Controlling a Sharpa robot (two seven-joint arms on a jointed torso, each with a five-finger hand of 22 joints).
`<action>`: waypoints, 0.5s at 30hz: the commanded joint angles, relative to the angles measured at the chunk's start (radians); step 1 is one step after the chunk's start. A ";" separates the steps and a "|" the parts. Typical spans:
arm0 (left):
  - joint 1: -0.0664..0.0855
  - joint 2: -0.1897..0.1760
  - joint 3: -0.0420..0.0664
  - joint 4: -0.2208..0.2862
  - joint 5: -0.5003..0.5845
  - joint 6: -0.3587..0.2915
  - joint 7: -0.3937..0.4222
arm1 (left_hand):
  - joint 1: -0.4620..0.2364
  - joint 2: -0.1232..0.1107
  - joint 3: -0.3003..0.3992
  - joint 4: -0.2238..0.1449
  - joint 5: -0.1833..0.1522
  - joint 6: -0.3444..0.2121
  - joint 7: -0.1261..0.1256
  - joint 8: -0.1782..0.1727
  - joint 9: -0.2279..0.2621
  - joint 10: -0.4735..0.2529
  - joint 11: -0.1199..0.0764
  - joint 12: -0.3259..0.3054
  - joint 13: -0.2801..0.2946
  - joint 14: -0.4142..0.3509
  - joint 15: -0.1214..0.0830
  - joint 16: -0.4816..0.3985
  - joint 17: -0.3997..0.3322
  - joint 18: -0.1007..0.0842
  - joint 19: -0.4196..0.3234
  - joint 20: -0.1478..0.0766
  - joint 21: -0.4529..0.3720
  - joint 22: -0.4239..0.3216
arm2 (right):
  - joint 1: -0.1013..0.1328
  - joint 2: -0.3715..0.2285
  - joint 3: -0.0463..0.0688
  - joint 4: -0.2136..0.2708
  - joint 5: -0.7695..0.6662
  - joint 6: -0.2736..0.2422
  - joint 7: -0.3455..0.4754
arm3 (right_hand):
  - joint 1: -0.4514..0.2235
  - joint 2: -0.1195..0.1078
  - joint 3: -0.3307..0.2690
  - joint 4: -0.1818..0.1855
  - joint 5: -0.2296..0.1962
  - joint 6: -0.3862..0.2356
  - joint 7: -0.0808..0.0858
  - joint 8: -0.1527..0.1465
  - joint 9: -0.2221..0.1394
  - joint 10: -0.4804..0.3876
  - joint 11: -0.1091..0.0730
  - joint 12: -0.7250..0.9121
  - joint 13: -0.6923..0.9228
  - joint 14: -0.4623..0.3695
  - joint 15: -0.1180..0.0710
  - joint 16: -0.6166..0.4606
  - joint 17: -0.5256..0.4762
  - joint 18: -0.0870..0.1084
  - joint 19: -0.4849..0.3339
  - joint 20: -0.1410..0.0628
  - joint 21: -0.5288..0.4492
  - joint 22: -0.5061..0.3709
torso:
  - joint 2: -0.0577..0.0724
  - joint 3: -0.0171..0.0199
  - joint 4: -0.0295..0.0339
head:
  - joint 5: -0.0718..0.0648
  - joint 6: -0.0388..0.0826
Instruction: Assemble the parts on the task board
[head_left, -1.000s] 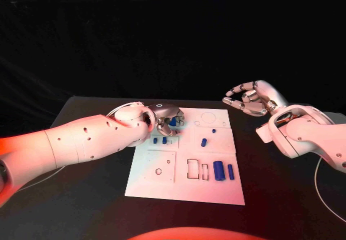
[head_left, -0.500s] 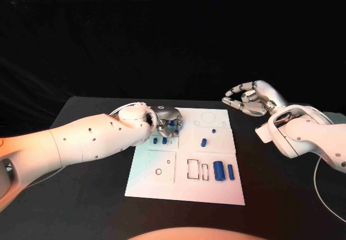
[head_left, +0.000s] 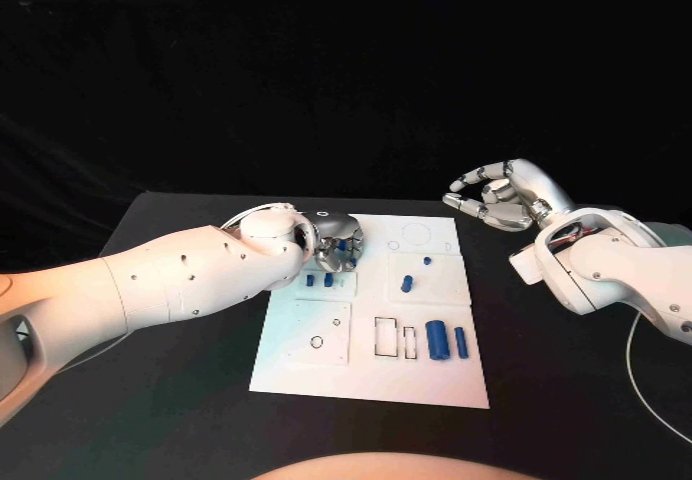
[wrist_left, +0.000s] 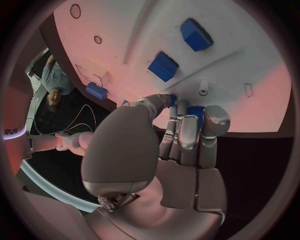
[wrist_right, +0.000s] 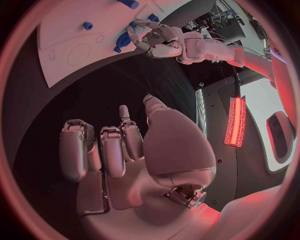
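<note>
Your left hand has its fingers pinched around a small blue part (partly hidden by the fingers), right at the far left corner of the white task board. More blue parts lie nearer the board's right side. Your right hand hovers beside the board, fingers loosely curled and spread, holding nothing.
</note>
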 joint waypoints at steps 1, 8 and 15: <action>-0.003 0.004 -0.001 -0.002 -0.009 0.025 -0.008 | 0.008 0.005 0.008 -0.003 -0.008 0.016 0.001 -0.007 -0.003 0.014 -0.003 -0.003 -0.004 0.008 -0.004 0.007 -0.002 -0.007 0.008 0.002 0.007 0.006 | -0.001 0.001 0.000 0.001 -0.004 0.009 0.008 | -0.007 0.003 -0.005 -0.002 0.002 -0.009 0.000 0.007 0.001 -0.007 -0.001 -0.003 0.085 0.068 -0.009 -0.006 0.100 0.009 0.011 -0.005 -0.004 0.127 | -0.001 -0.0001 0.0007 | 0.000 -0.001; -0.006 0.010 -0.001 -0.007 -0.007 0.026 0.001 | 0.007 0.011 0.022 -0.014 -0.016 0.040 -0.007 -0.016 -0.015 0.034 -0.010 -0.019 -0.019 0.010 -0.010 0.010 -0.008 -0.008 0.009 -0.001 0.017 0.018 | -0.001 0.001 0.000 0.002 -0.004 0.010 0.008 | -0.007 0.004 -0.005 -0.002 0.003 -0.009 -0.001 0.008 0.001 -0.006 -0.001 -0.001 0.087 0.068 -0.009 -0.007 0.099 0.009 0.012 -0.005 -0.002 0.128 | -0.001 -0.0001 0.0006 | 0.000 -0.002; -0.009 0.013 -0.001 -0.011 -0.003 0.012 0.008 | 0.002 0.011 0.038 -0.025 -0.017 0.057 -0.006 -0.035 -0.029 0.051 -0.008 -0.060 -0.046 0.011 -0.009 0.012 -0.017 -0.009 0.006 -0.001 0.021 0.021 | -0.001 0.001 0.000 0.001 -0.004 0.010 0.007 | -0.007 0.005 -0.005 -0.002 0.003 -0.009 -0.001 0.009 0.002 -0.004 -0.001 0.001 0.089 0.068 -0.009 -0.006 0.101 0.009 0.012 -0.005 -0.002 0.129 | 0.000 0.0001 -0.0003 | 0.000 -0.001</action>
